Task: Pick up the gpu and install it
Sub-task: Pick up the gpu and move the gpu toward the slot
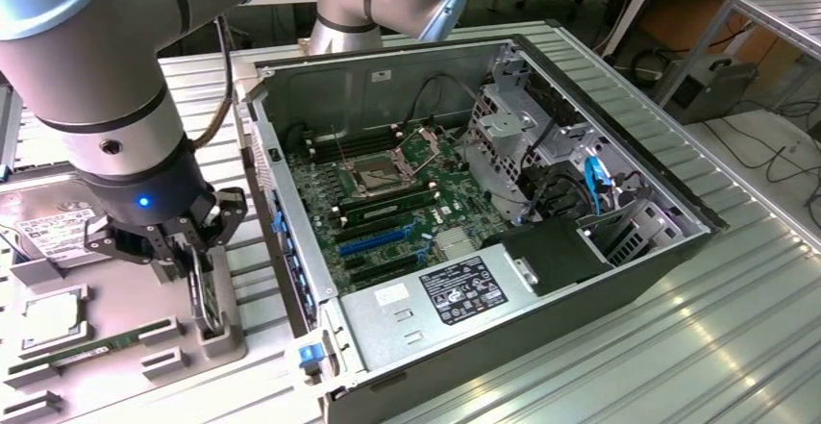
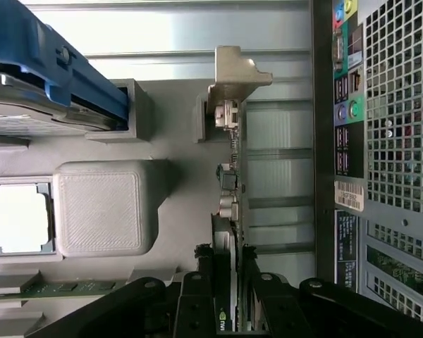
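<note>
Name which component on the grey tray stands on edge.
The gpu, the thin card with the silver bracket at the claw, stands upright; the hard drive, processor and memory stick lie flat.

Edge-on and half hidden: my pincer (image 2: 227, 266) covers the near end of the gpu (image 2: 230, 204), which turns just its thin edge to the wrist view, so neither face can be read. In the exterior view my own arm (image 1: 90, 87) hides part of the hard drive (image 1: 46, 236); the picture's edge cuts off more, and the label's print is too small to read. The wrist view's edges crop the processor (image 2: 17, 218), the blue carrier (image 2: 63, 63) on the hard drive and the computer case (image 2: 398, 141), whose rear sticker (image 2: 349, 196) is illegible. In the exterior view the case's near corner runs out of the picture.
</note>
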Robot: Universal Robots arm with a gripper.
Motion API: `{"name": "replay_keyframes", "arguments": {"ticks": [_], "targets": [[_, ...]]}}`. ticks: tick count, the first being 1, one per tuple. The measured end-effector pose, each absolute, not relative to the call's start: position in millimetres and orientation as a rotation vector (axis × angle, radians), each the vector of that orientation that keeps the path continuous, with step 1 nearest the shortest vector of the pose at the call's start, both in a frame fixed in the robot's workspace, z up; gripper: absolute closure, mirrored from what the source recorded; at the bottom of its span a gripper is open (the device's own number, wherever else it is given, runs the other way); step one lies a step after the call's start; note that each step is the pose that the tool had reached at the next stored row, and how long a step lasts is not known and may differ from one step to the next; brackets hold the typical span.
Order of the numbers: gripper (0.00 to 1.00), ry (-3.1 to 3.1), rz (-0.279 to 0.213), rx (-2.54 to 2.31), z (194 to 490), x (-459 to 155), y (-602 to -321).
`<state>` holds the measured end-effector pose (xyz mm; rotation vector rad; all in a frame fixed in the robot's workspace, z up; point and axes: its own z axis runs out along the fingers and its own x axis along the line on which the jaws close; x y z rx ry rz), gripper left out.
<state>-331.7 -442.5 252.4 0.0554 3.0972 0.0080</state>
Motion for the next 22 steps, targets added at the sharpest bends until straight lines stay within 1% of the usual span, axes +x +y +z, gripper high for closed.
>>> {"name": "replay_keyframes", "arguments": {"ticks": [2,5,12,22], "targets": [[0.74,3.098,0.009,0.053,259,-332,-443],[0.74,3.098,0.01,0.048,277,-332,-443],[0.74,3.1,0.01,0.046,309,-331,-443],[0.74,3.102,0.01,0.046,355,-327,-449]]}}
